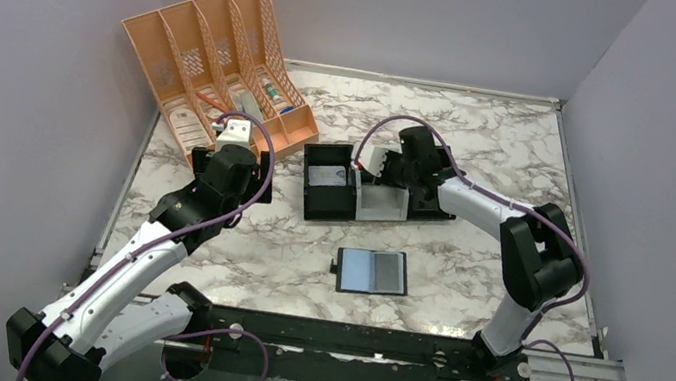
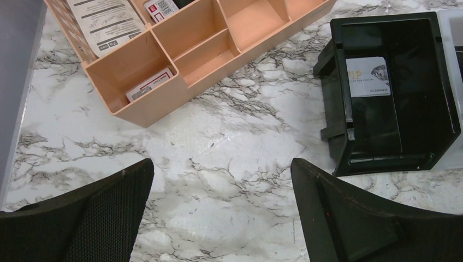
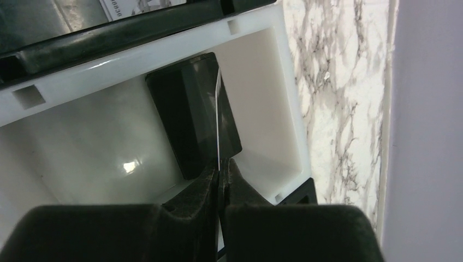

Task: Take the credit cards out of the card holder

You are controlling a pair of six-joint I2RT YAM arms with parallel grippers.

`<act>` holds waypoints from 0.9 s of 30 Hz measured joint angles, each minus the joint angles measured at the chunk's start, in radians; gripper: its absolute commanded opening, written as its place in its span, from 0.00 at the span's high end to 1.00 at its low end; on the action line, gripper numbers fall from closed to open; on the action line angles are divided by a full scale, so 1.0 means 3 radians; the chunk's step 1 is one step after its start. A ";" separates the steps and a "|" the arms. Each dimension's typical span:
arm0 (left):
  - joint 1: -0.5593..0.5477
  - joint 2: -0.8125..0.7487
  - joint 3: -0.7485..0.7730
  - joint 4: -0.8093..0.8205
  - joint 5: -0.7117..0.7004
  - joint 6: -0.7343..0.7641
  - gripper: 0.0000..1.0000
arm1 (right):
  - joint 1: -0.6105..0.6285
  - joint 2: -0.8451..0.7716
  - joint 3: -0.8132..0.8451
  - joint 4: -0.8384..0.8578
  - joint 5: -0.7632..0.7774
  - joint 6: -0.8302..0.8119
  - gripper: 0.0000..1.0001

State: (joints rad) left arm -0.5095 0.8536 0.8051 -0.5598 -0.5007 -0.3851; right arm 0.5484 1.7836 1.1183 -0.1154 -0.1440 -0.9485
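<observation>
The card holder [image 1: 372, 272] lies open on the marble table, its blue-grey lining facing up, with no gripper near it. My right gripper [image 3: 220, 170] is shut on a credit card [image 3: 191, 117], which stands on edge above a dark card lying inside the white middle compartment [image 3: 109, 142] of the tray. From above, the right gripper [image 1: 374, 178] hangs over that tray [image 1: 432, 210]. A light printed card [image 2: 368, 76] lies flat in the tray's black left compartment [image 2: 431, 109]. My left gripper [image 2: 221, 166] is open over bare marble with nothing between its fingers, and in the top view the left gripper [image 1: 235, 163] sits left of the tray.
An orange mesh desk organiser [image 1: 217, 61] with papers and small items stands at the back left, close to the left gripper. Its low front compartments [image 2: 207, 43] show in the left wrist view. Grey walls close in the table on three sides.
</observation>
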 measured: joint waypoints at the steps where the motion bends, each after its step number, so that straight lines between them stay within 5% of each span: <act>1: 0.0000 0.0000 0.0000 0.0000 0.0000 0.0000 0.01 | 0.0000 0.0000 0.0000 0.0018 0.0000 -0.0013 0.99; 27: 0.0000 0.0029 -0.0006 0.0000 0.0000 0.0010 0.01 | 0.0008 0.0389 0.0038 0.0568 0.0003 -0.0187 0.98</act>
State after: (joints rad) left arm -0.5095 0.8623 0.8032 -0.5598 -0.5007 -0.3820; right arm 0.5507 1.9003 1.1297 0.0551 -0.1432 -1.0046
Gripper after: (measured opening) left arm 0.992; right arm 0.017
